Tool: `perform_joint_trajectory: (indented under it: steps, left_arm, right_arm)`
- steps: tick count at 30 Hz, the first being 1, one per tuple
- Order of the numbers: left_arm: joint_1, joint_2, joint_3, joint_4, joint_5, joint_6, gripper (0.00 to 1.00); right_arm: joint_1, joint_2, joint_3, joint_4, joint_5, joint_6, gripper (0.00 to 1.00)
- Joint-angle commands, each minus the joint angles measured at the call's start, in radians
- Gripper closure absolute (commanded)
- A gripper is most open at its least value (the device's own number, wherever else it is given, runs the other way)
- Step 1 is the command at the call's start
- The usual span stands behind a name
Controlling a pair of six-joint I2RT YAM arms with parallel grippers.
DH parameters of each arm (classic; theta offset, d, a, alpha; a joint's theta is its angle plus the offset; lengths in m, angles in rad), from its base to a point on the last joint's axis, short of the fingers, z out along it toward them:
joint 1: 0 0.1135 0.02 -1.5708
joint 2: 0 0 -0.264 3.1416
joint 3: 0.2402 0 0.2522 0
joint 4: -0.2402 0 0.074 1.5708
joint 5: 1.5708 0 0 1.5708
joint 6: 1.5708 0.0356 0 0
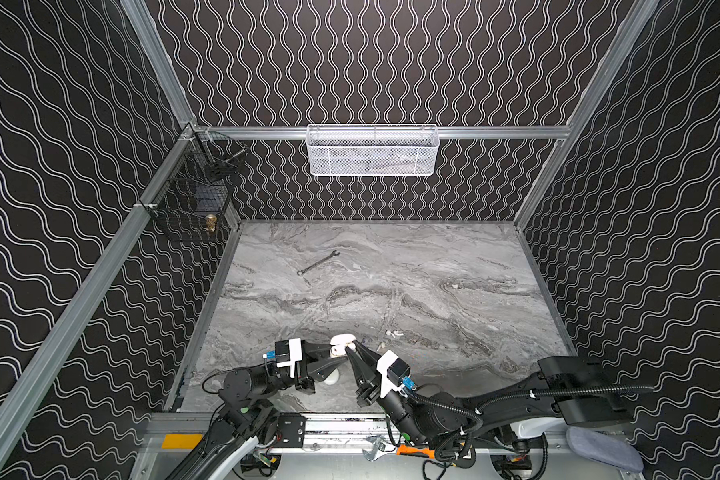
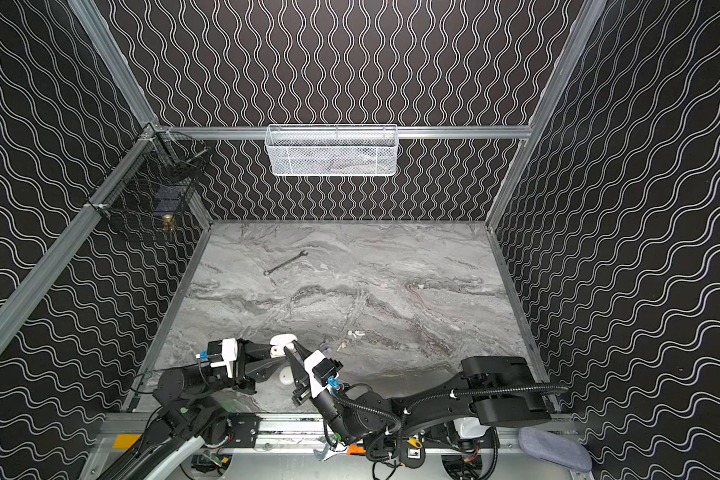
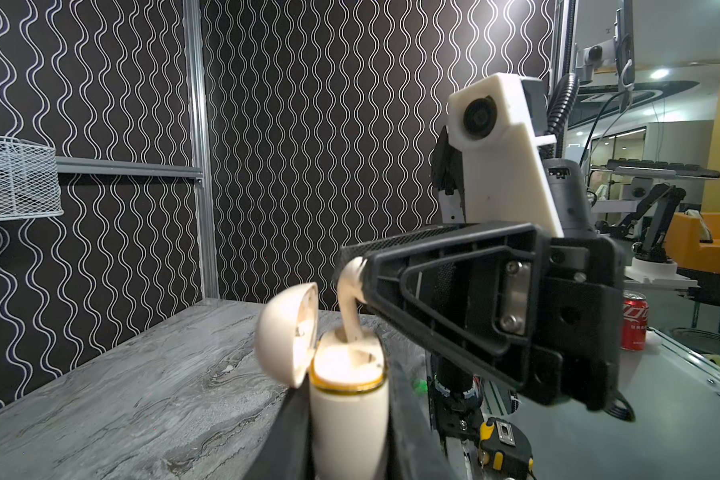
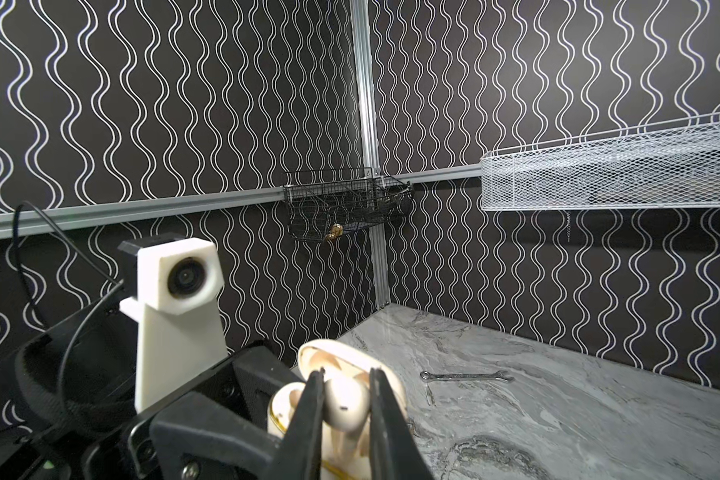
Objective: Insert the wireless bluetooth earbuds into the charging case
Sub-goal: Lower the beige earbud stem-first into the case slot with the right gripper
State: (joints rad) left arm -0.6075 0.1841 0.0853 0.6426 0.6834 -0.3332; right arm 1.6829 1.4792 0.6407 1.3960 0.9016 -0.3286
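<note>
A white charging case [image 3: 350, 409] stands upright with its lid [image 3: 285, 332] swung open, and my left gripper [image 3: 346, 399] is shut on its body. My right gripper [image 4: 346, 390] is shut on a white earbud [image 4: 346, 409]. That earbud's stem [image 3: 350, 320] points down into the case's open top. In both top views the case [image 1: 341, 344] [image 2: 281, 341] is near the table's front middle, with the left gripper [image 1: 334, 356] and the right gripper [image 1: 350, 349] meeting at it. Two more loose earbuds [image 1: 393, 333] [image 1: 380, 345] lie on the table just right of the grippers.
A wrench [image 1: 317, 262] lies further back on the marble table. A small white rounded object [image 1: 332, 377] sits under the left gripper. A white mesh basket [image 1: 371, 151] hangs on the back wall and a black wire basket [image 1: 192, 195] on the left wall.
</note>
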Motion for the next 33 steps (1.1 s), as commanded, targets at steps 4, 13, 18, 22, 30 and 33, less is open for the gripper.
perform_joint_trajectory:
  steps: [4, 13, 18, 22, 30, 33]
  left_arm:
    - [0.002, -0.008, 0.005, 0.095, -0.027, -0.002, 1.0]
    - [0.001, -0.027, 0.01, 0.074, -0.03, -0.003, 1.0]
    - [0.001, -0.038, 0.011, 0.056, -0.033, 0.003, 1.0]
    - [0.002, -0.046, 0.015, 0.028, -0.04, 0.014, 1.0]
    - [0.001, -0.055, 0.021, -0.006, -0.049, 0.026, 1.0]
    - [0.001, -0.059, 0.022, -0.009, -0.049, 0.026, 1.0]
  right_arm:
    - [0.01, -0.01, -0.013, -0.024, 0.016, 0.055, 0.91]
    - [0.015, -0.018, -0.016, -0.081, 0.007, 0.117, 0.91]
    - [0.023, -0.018, -0.013, -0.074, 0.033, 0.09, 0.91]
    - [0.029, -0.019, 0.003, -0.09, 0.059, 0.057, 0.92]
    - [0.048, 0.015, 0.046, -0.045, 0.172, -0.062, 0.95]
    - [0.053, 0.029, 0.052, -0.001, 0.202, -0.109, 0.95]
